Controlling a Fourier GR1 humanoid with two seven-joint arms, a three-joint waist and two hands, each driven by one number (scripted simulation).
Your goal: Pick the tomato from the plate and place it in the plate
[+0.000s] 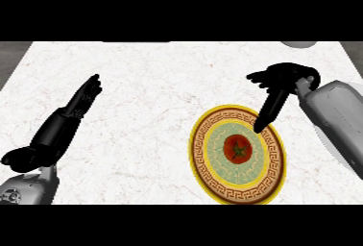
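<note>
left hand [79,104] flat, fingers straight, resting over worktop [142,72]; tomato [237,149] centred on plate [212,182]; right hand [284,77] spread above plate's far rim.

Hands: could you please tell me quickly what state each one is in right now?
Left hand: open, fingers straight, holding nothing.
Right hand: open, holding nothing, fingers extended toward the plate with the tomato.

Red tomato [237,150] with green stem, sitting at the centre of a round plate [211,179], plate pale green inside with a brown patterned band and yellow rim, lying flat on the right side of the white marble counter [156,81]
</note>
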